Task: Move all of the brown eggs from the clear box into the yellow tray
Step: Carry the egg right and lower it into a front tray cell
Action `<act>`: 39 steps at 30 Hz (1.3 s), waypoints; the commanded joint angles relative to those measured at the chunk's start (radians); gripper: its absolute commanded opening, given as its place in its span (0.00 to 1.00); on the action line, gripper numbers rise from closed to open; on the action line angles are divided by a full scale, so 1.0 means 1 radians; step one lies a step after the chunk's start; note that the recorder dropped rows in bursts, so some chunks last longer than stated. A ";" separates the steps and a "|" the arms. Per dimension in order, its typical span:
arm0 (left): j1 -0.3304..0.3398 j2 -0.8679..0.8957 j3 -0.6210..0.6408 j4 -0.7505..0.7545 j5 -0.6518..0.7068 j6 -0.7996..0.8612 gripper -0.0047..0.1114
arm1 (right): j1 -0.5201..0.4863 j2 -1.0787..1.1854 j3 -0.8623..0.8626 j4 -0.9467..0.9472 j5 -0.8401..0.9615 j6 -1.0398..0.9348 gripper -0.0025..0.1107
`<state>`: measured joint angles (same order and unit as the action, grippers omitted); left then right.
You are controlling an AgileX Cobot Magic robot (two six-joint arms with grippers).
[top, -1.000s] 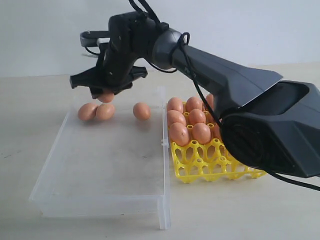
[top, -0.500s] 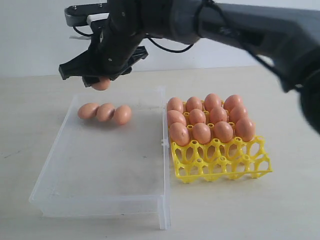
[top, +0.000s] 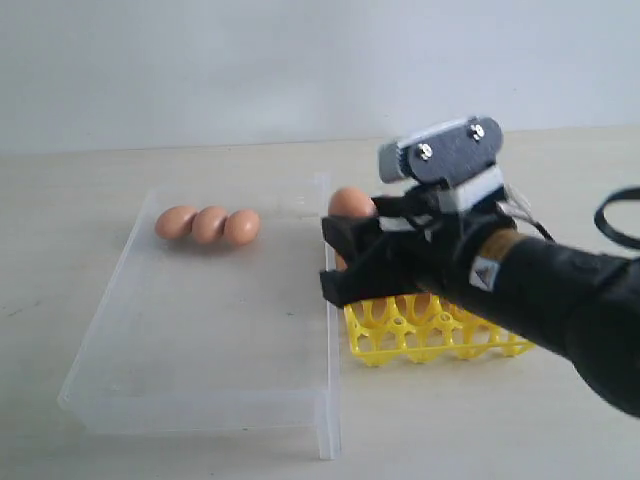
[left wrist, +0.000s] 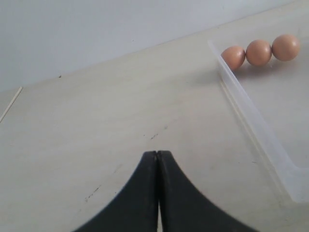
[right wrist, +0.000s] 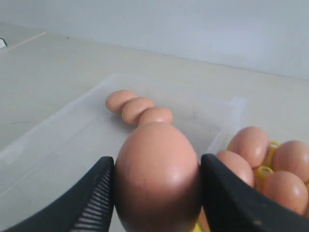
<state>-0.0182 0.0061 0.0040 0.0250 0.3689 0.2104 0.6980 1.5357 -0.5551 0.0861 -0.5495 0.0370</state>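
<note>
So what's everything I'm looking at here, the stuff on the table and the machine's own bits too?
eggs in box: three, orange-brown, touching in a row at the box's far left
held egg: one, orange-brown, between the right gripper's fingers
eggs in tray: at least four visible, orange-brown, others hidden by the arm
clear box: one, transparent, left of the tray
yellow tray: one, yellow, beside the box
table: one, pale beige, under everything
right gripper: one, black, near where box and tray meet
left gripper: one, black, shut, over bare table outside the box
</note>
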 commanded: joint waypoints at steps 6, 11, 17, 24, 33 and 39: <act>-0.002 -0.006 -0.004 0.000 -0.008 -0.005 0.04 | -0.015 0.157 0.182 0.050 -0.318 0.012 0.02; -0.002 -0.006 -0.004 0.000 -0.008 -0.005 0.04 | -0.015 0.242 0.145 0.093 -0.340 0.014 0.02; -0.002 -0.006 -0.004 0.000 -0.008 -0.005 0.04 | -0.048 0.277 0.094 0.098 -0.303 0.018 0.02; -0.002 -0.006 -0.004 0.000 -0.008 -0.005 0.04 | -0.067 0.280 0.079 0.055 -0.283 0.069 0.02; -0.002 -0.006 -0.004 0.000 -0.008 -0.005 0.04 | -0.067 0.294 0.071 0.010 -0.272 0.088 0.02; -0.002 -0.006 -0.004 0.000 -0.008 -0.005 0.04 | -0.067 0.299 0.048 0.010 -0.247 0.098 0.02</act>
<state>-0.0182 0.0061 0.0040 0.0250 0.3689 0.2104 0.6376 1.8303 -0.4961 0.1089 -0.7961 0.1240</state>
